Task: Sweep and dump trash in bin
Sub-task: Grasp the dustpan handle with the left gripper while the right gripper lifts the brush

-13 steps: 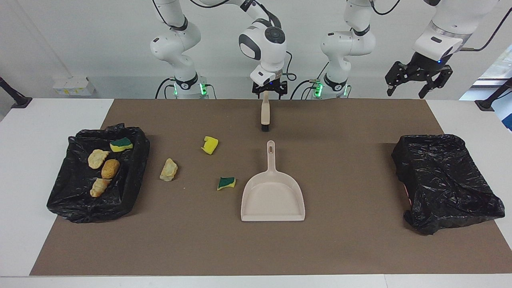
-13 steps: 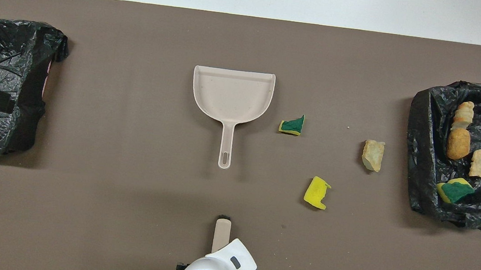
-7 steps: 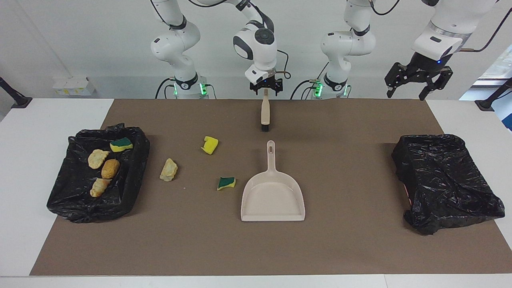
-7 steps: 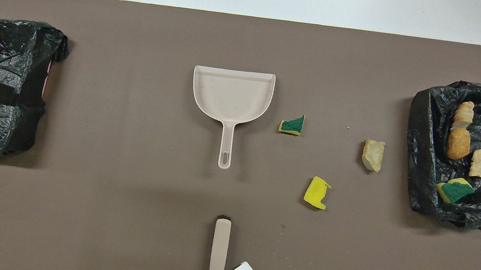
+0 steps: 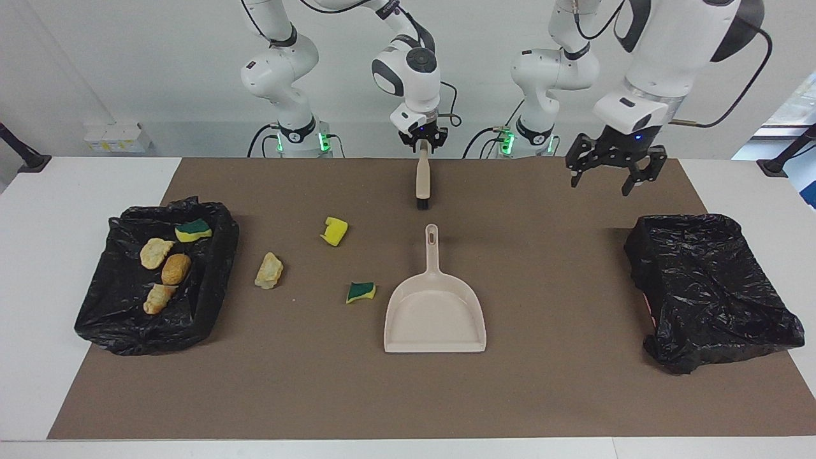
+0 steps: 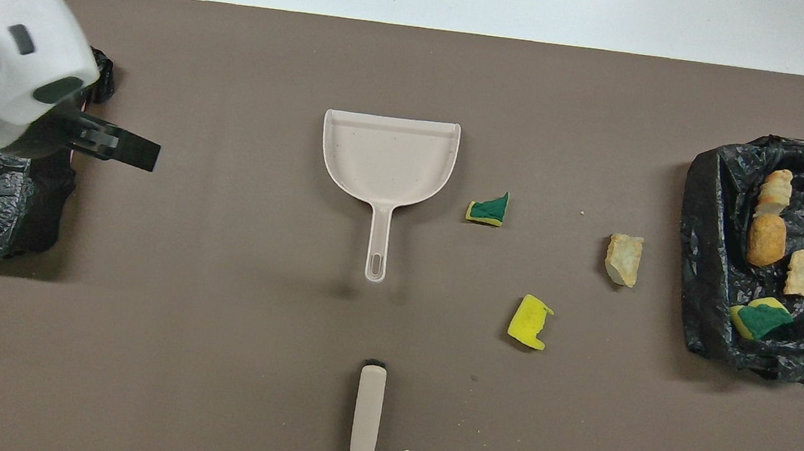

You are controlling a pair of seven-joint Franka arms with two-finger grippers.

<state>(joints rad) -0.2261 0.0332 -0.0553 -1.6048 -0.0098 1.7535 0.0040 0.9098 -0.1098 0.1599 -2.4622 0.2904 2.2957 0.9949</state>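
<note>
Right gripper (image 5: 422,144): closing on the brush (image 5: 422,183) handle's end, near the robots.
Left gripper (image 5: 607,172): spread, raised above the mat beside the covered bin (image 5: 707,287).
Trash (image 5: 269,270): three scraps on the mat, four in the open bin (image 5: 210,299).
Dustpan (image 5: 435,312): mid-mat.

White arms (image 5: 280,57), seemingly black claws.

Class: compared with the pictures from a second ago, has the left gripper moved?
Yes. The left gripper, open, has come down and inward toward the table's middle, away from the empty black bin at its end.
</note>
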